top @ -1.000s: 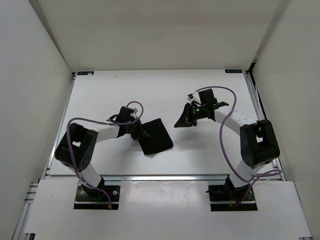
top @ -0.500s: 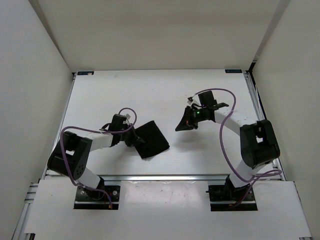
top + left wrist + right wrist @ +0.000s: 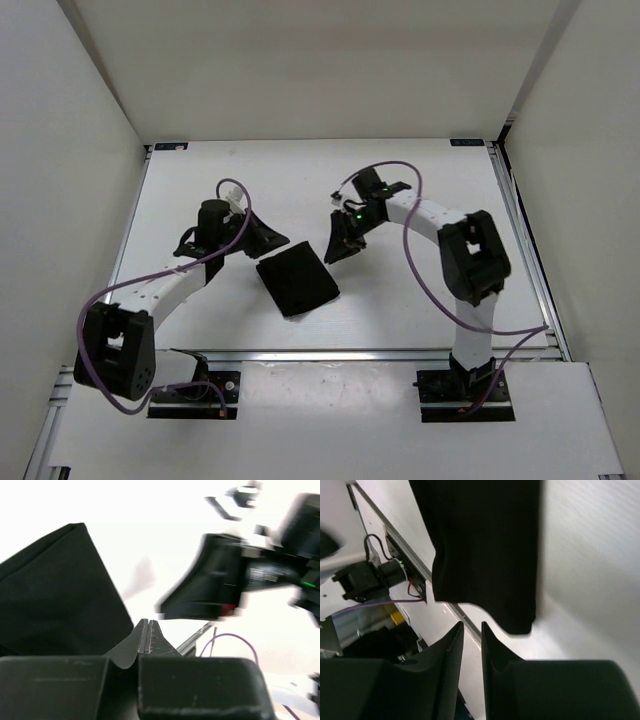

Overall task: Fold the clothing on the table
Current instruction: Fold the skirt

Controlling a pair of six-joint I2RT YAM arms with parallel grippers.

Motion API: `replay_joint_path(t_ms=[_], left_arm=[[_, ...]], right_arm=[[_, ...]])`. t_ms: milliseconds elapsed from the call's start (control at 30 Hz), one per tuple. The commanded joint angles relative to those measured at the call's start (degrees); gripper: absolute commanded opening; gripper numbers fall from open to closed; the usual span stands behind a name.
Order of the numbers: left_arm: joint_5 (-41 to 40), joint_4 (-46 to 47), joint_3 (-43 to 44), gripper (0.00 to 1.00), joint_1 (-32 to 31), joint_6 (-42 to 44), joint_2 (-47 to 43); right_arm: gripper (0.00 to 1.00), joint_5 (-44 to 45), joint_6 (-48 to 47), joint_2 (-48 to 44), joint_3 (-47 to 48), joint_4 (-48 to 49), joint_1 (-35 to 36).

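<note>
The white desk carries the black clothing, which lies near its front middle as a compact, flat, roughly square bundle. The folding looks essentially done, with at most a final fold or some tidying left. Neither gripper touches it: the left gripper hangs just above its far-left corner, jaws pressed together and empty, and the right gripper hovers beside its far-right corner, jaws a narrow slit apart, holding nothing
</note>
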Motion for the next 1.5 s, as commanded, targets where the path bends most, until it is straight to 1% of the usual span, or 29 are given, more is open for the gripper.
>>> replay_joint_path(t_ms=[0,67,100,133,200,267,400,467,667,833,867,933,967,1000,1033,1067,1100,1133,1167,1200,1233,1267,1300,1333,1367,1400,1467], left_arm=[[1.7,-2.8,-1.4,0.0,1.5,-1.0,-3.6],[1.5,-2.9,-3.5,0.0,2.1,-1.5,-5.0],[1.5,-2.9,-5.1,0.0,2.2,-1.5,-5.6],[1.6,-3.2,-6.4,0.0,2.1,-1.6,-6.3],[1.3,-3.5,-7.8,0.0,2.4,-2.2,-7.5],[0.8,-4.0,-8.9,0.0,2.5,-2.1,-8.3],[0.1,-6.0,-8.3,0.0,3.6,-0.9,-9.2],[-0.1,-6.2,-8.1,0.0,3.5,-0.7,-9.1],[-0.7,-7.0,-7.2,0.0,3.5,-0.5,-8.1],[-0.7,-6.3,-5.4,0.0,3.0,0.2,-5.3],[-0.5,-6.3,-5.0,0.0,2.4,0.1,-5.1],[-1.6,-6.7,-3.6,0.0,2.0,1.7,-4.0],[-2.3,-7.8,-2.9,0.04,1.6,1.8,-3.2],[-2.9,-8.3,-2.0,0.1,1.4,3.2,-2.5],[-3.1,-9.2,-1.1,0.33,1.3,4.5,-2.1],[-3.4,-10.0,-0.7,0.51,1.1,6.3,-1.9],[-4.1,-10.8,0.3,0.55,0.8,7.1,-1.4],[-4.1,-11.5,0.6,0.56,0.7,8.6,-1.0],[-5.4,-13.0,0.8,0.55,0.7,11.1,-0.9],[-5.8,-13.7,1.0,0.54,1.1,11.6,-1.2],[-6.4,-15.0,0.6,0.53,0.9,13.4,-1.5],[-6.3,-16.2,0.1,0.51,1.3,15.1,-1.6],[-5.2,-16.7,0.0,0.52,2.1,16.1,-2.1],[-3.5,-17.1,-0.5,0.53,1.8,18.4,-2.5],[-2.9,-18.1,-0.3,0.56,2.1,20.4,-2.9],[-2.8,-19.5,0.3,0.58,1.6,21.5,-2.8],[-4.5,-25.4,2.4,0.69,0.8,25.6,-3.1]], right_arm=[[0.24,-1.3,-5.6,7.4,8.1,-8.0,4.7],[0.24,-0.4,-7.4,11.7,14.2,-11.6,6.1],[0.24,0.8,-8.0,14.9,15.6,-12.9,6.9],[0.24,1.3,-8.4,15.8,18.8,-14.5,7.5],[0.24,4.3,-8.5,20.2,23.7,-16.4,7.9],[0.24,7.8,-8.0,22.4,26.2,-17.2,7.5],[0.24,13.3,-6.8,25.9,28.8,-18.4,5.0],[0.23,18.2,-5.8,26.6,29.6,-19.2,3.9],[0.22,29.8,-3.8,25.8,28.6,-19.7,-0.5],[0.21,37.1,-0.3,22.1,24.3,-18.0,-4.5],[0.2,37.2,0.2,20.7,23.9,-17.5,-5.3],[0.19,37.1,0.9,17.3,20.2,-14.3,-6.7],[0.19,36.4,0.6,14.0,18.0,-13.3,-7.2],[0.19,35.2,0.7,12.2,16.6,-10.5,-7.2],[0.22,35.2,0.0,7.4,15.3,-8.0,-6.8],[0.28,35.1,-1.0,2.3,13.4,-7.1,-6.7],[0.35,35.9,-1.4,-2.6,13.0,-6.2,-6.3],[0.39,36.5,-2.1,-5.1,11.4,-5.5,-6.5],[0.46,36.5,-2.9,-9.3,9.6,-4.9,-7.0],[0.5,35.7,-3.1,-11.7,7.9,-4.6,-7.7],[0.59,34.0,-2.8,-15.3,5.9,-5.0,-9.2],[0.71,32.2,-2.1,-18.4,3.0,-5.6,-11.7],[0.79,32.1,-2.0,-21.8,1.4,-6.5,-13.9],[0.82,31.0,-2.0,-23.3,-2.5,-6.3,-15.1],[0.85,31.9,-1.7,-26.2,-7.0,-6.6,-16.8],[0.85,32.0,-1.7,-29.9,-9.2,-6.7,-18.0],[0.86,31.8,-1.0,-34.2,-17.9,-7.3,-20.2]])
